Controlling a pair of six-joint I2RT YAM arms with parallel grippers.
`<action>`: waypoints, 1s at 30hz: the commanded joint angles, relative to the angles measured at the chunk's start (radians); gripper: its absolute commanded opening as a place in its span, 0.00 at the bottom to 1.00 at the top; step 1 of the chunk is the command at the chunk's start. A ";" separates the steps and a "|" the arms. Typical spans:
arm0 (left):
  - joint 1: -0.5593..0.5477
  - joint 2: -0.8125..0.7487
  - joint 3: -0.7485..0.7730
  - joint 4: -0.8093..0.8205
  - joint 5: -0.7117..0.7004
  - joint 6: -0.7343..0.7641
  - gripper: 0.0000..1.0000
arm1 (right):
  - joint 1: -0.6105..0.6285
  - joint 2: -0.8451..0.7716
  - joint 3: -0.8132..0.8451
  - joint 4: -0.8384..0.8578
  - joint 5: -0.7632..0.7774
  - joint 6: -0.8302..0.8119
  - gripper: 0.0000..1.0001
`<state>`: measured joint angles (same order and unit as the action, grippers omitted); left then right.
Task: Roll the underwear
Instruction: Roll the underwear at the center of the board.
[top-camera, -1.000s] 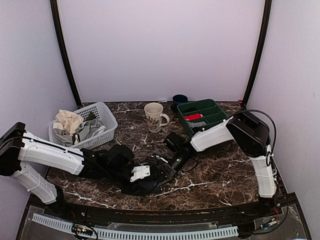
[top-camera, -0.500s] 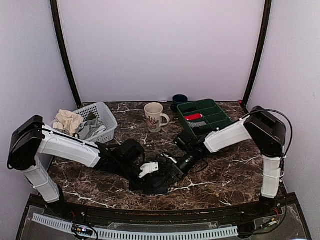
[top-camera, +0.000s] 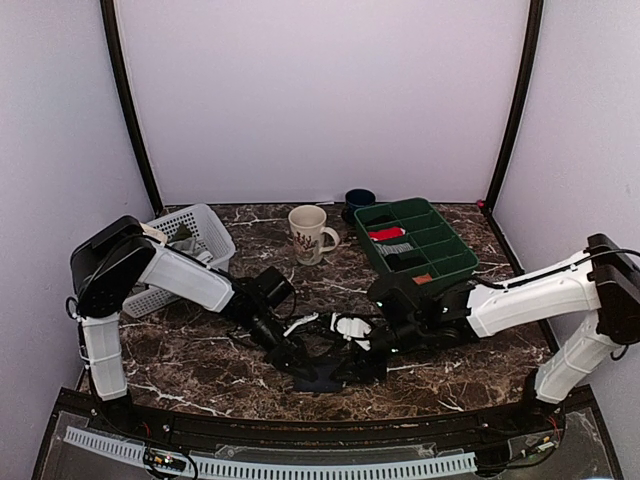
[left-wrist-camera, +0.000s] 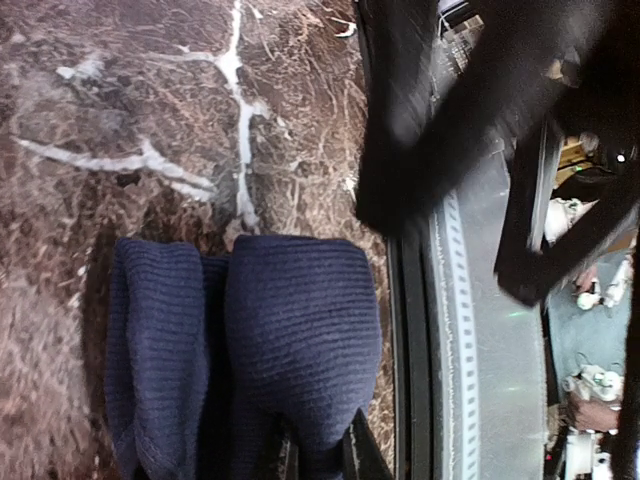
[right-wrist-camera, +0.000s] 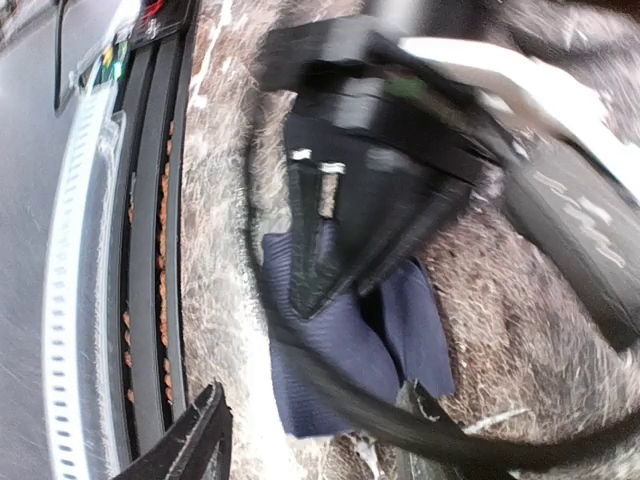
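Bunched in two navy folds on marble worktop nr front edge: underwear. Clamped at one end by L tool. R tool spread wide apart, close over cloth.

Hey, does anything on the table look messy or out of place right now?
The underwear stands out: it lies bunched in two lumpy folds rather than a tidy roll, and it sits close to the front edge of the table. I can't see anything spilled or broken.
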<state>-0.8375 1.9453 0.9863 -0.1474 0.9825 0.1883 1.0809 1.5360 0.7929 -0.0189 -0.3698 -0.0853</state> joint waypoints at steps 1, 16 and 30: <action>0.003 0.108 0.007 -0.200 -0.030 0.029 0.00 | 0.080 0.027 0.015 0.045 0.148 -0.183 0.54; 0.026 0.159 0.054 -0.231 -0.043 0.012 0.00 | 0.115 0.244 0.143 -0.039 0.205 -0.279 0.22; 0.141 -0.276 -0.113 0.087 -0.224 -0.186 0.46 | 0.018 0.286 0.129 -0.094 -0.085 -0.050 0.00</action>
<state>-0.7345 1.8656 0.9474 -0.1982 0.9470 0.0780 1.1465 1.7615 0.9245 -0.0456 -0.2993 -0.2516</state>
